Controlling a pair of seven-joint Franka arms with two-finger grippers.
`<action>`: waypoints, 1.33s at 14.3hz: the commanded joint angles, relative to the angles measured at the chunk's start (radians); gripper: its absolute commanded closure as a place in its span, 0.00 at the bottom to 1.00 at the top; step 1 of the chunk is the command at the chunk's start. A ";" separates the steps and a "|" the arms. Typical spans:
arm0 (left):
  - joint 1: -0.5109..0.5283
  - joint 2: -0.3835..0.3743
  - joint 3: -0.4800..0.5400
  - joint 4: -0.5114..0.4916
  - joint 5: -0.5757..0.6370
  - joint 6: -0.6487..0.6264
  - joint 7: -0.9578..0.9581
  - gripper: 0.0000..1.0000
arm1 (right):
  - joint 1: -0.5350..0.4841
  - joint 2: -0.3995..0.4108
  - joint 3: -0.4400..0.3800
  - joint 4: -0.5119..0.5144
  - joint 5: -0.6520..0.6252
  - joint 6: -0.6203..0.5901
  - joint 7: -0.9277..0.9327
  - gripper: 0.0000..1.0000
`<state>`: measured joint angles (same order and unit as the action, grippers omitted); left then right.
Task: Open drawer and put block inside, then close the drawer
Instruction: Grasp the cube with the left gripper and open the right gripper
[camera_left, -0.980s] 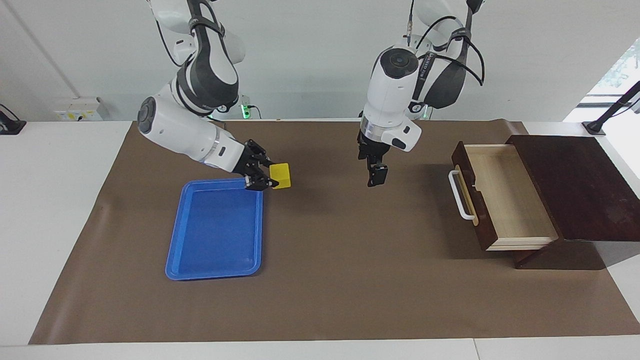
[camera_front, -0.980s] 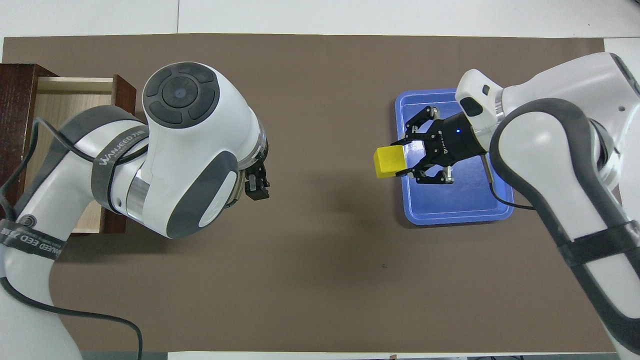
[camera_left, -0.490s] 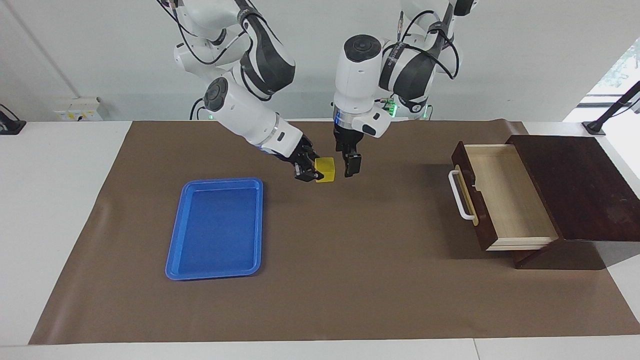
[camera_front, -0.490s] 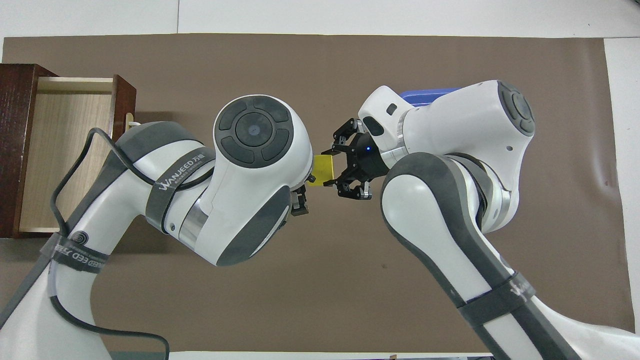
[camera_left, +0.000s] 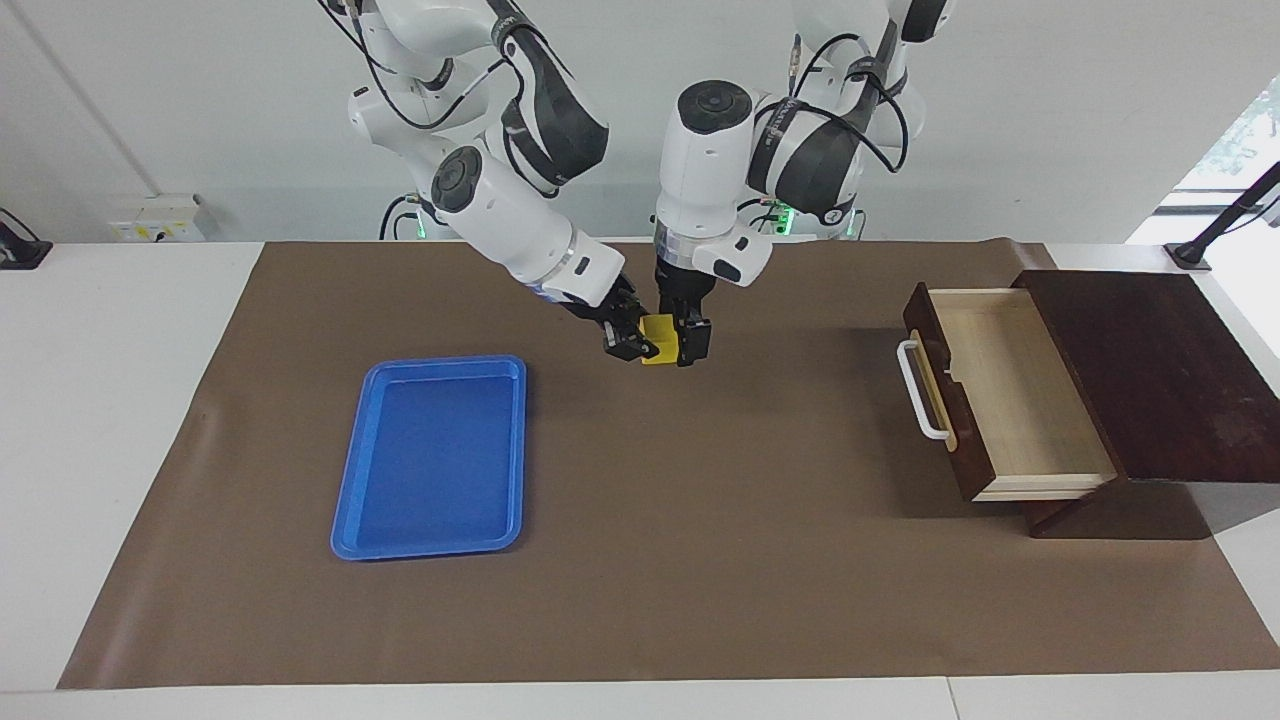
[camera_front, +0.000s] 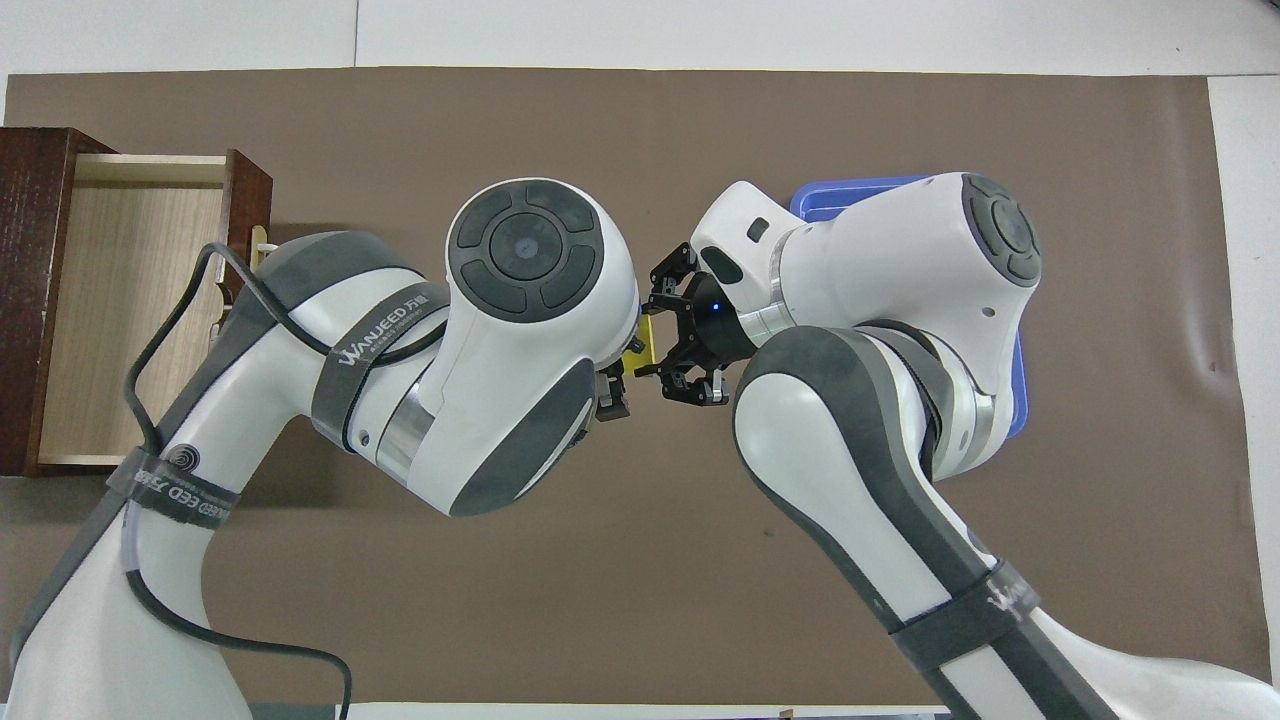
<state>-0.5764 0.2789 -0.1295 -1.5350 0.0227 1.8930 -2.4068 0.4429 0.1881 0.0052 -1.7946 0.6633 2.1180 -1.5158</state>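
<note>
The yellow block (camera_left: 660, 338) hangs in the air over the brown mat near the middle of the table, and only a sliver of it (camera_front: 637, 347) shows in the overhead view. My right gripper (camera_left: 640, 340) is shut on it from the tray's side. My left gripper (camera_left: 683, 338) comes down from above with its fingers (camera_left: 697, 340) open and standing about the block. The drawer (camera_left: 1010, 390) is pulled open at the left arm's end, and its pale inside holds nothing. Its white handle (camera_left: 915, 390) faces the middle of the table.
A blue tray (camera_left: 430, 460) lies on the mat toward the right arm's end and holds nothing. The dark wooden box (camera_left: 1150, 370) holds the drawer. In the overhead view both arms cover the middle of the mat (camera_front: 640, 600).
My right gripper carried the block from the tray's edge to the middle of the table. My left gripper moved from beside the drawer to meet it and now stands about the block.
</note>
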 joint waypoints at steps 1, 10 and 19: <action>-0.023 0.011 0.014 0.010 0.020 0.006 -0.021 0.25 | -0.003 0.008 0.001 0.014 -0.018 0.002 -0.003 1.00; -0.028 0.011 0.013 0.004 0.023 0.015 0.005 1.00 | -0.012 0.008 0.001 0.014 -0.011 -0.001 0.005 1.00; 0.039 -0.045 0.021 0.013 0.022 -0.129 0.162 1.00 | -0.056 -0.002 -0.008 0.015 -0.008 -0.067 0.031 0.00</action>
<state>-0.5792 0.2778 -0.1147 -1.5300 0.0356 1.8334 -2.3176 0.4322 0.1921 -0.0076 -1.7880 0.6591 2.1036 -1.5039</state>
